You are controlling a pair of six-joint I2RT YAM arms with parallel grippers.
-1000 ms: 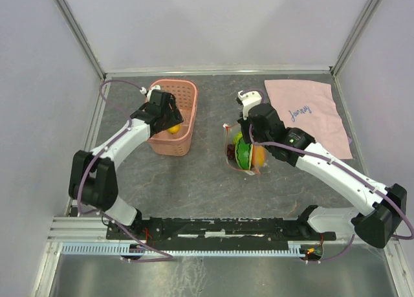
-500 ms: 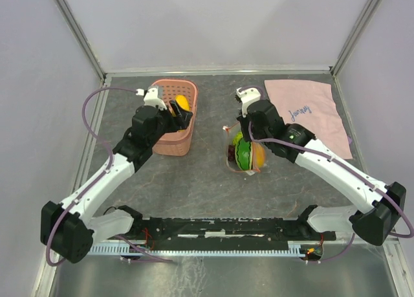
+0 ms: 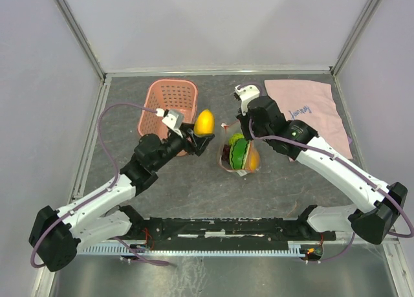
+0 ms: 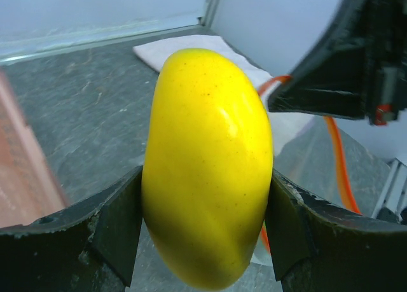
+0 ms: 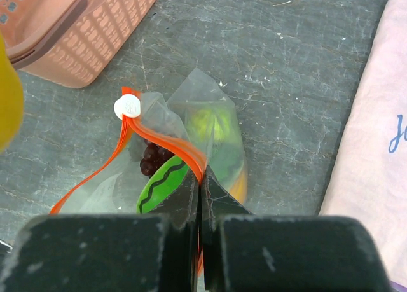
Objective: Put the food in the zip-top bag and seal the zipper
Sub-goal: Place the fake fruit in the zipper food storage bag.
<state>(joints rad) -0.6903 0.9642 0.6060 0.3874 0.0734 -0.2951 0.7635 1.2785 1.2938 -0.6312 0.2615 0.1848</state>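
My left gripper (image 3: 202, 130) is shut on a yellow-orange toy mango (image 3: 204, 122), which fills the left wrist view (image 4: 206, 165); it is held in the air just left of the bag. The clear zip-top bag (image 3: 240, 156) holds a green watermelon slice (image 5: 159, 184), a purple grape bunch (image 5: 151, 159), a green round piece (image 5: 210, 123) and an orange fruit. My right gripper (image 5: 201, 187) is shut on the bag's red-orange zipper strip (image 5: 168, 149) and holds the mouth up. A white slider (image 5: 128, 106) sits at the strip's far end.
A pink slotted basket (image 3: 167, 109) stands at the back left, also in the right wrist view (image 5: 70, 31). A pink cloth with script (image 3: 310, 112) lies at the back right. Grey walls and metal rails bound the table.
My left gripper has lifted the mango out of the pink basket and carried it right and nearer, up to the bag's left side. My right gripper keeps its hold on the bag.
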